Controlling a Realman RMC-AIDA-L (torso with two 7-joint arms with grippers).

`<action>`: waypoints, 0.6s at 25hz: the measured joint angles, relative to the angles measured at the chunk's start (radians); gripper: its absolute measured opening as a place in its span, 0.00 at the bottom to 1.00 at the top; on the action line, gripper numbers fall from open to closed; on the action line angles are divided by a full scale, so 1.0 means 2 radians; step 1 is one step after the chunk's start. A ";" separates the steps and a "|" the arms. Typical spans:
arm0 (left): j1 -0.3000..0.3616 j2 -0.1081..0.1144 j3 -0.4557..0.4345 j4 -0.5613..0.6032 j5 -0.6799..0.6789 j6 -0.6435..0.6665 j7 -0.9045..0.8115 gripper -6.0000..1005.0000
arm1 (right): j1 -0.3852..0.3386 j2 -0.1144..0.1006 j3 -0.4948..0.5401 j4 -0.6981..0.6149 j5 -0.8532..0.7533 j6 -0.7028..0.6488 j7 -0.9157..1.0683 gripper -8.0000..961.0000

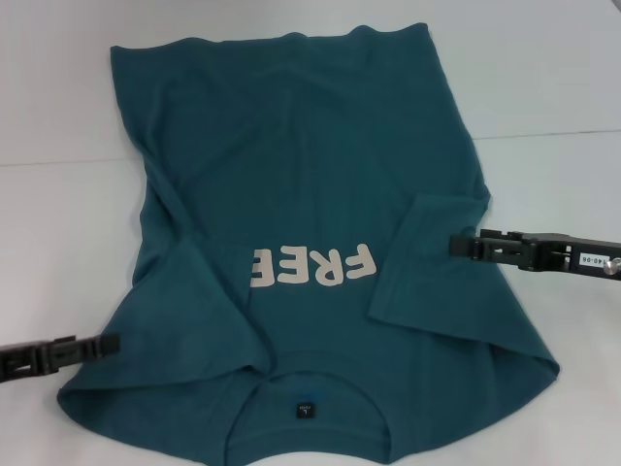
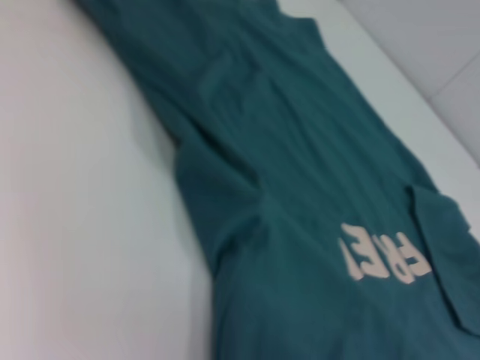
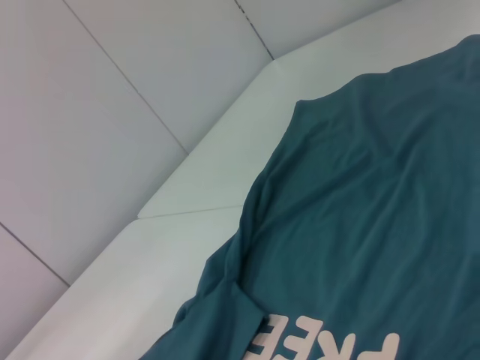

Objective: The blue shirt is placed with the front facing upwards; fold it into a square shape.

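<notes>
The blue shirt lies front-up mid-frame on the white table, both sleeves folded inward, collar at the bottom edge, hem toward the top. Bare table flanks both sides. Left gripper and right gripper sit at its edges; can't tell their fingers.

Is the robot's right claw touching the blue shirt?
Cannot tell. In the head view the right gripper overlaps the blue shirt at its folded sleeve, but height above the cloth isn't visible.
</notes>
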 joint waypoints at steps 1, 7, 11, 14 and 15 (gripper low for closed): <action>0.001 0.000 -0.003 0.000 0.003 0.000 -0.001 0.90 | -0.001 0.000 0.000 0.000 0.000 0.001 0.000 0.98; 0.006 0.000 -0.013 0.000 0.021 0.000 -0.006 0.90 | -0.003 -0.003 0.000 0.000 0.000 0.003 0.000 0.98; 0.007 0.001 -0.016 0.000 0.030 0.000 -0.012 0.90 | -0.004 -0.005 0.000 0.000 0.000 0.003 0.000 0.98; 0.007 0.001 -0.016 -0.001 0.035 0.000 -0.016 0.90 | -0.004 -0.006 0.000 0.000 0.000 0.003 0.002 0.98; 0.007 0.001 -0.016 -0.001 0.037 0.001 -0.018 0.90 | -0.005 -0.007 0.000 0.000 0.000 0.003 0.003 0.98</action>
